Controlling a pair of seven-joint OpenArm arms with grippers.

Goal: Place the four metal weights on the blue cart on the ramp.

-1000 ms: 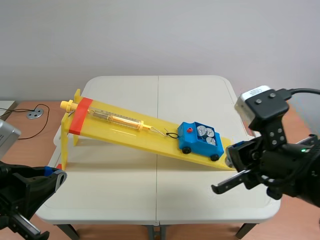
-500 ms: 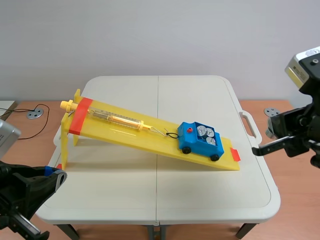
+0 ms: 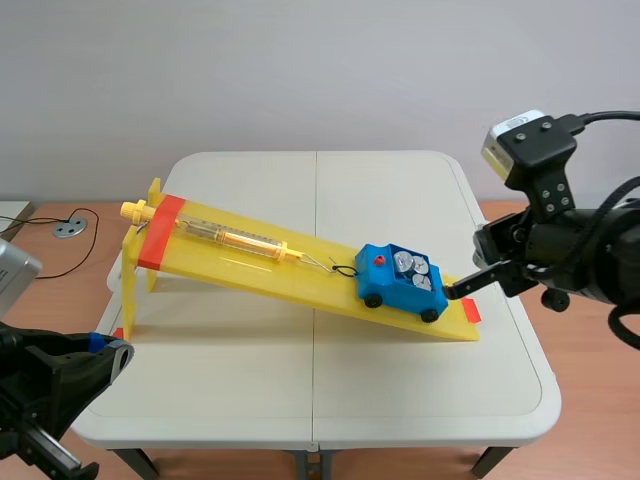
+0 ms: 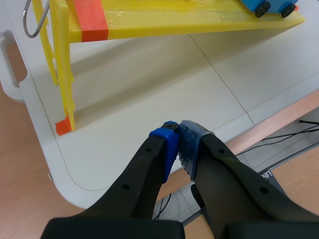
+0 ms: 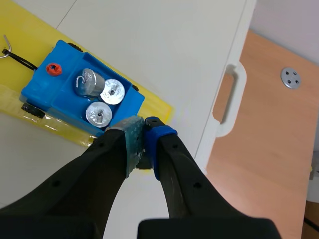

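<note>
Right gripper (image 5: 143,123) closed, pads touching, nothing held; positioned over right edge of blue cart (image 5: 70,59). Left gripper (image 4: 178,133) also closed and empty, parked at near-left corner of table (image 4: 149,99). Cart located at low right end of ramp (image 3: 300,283). Three metal weights (image 5: 112,91) seen in cart bed; fourth possibly hidden under finger. Weights judged dense, rigid, smooth, so slippery; best pinched across cylinder sides. Cart wheeled, easily rolled if nudged.
</note>
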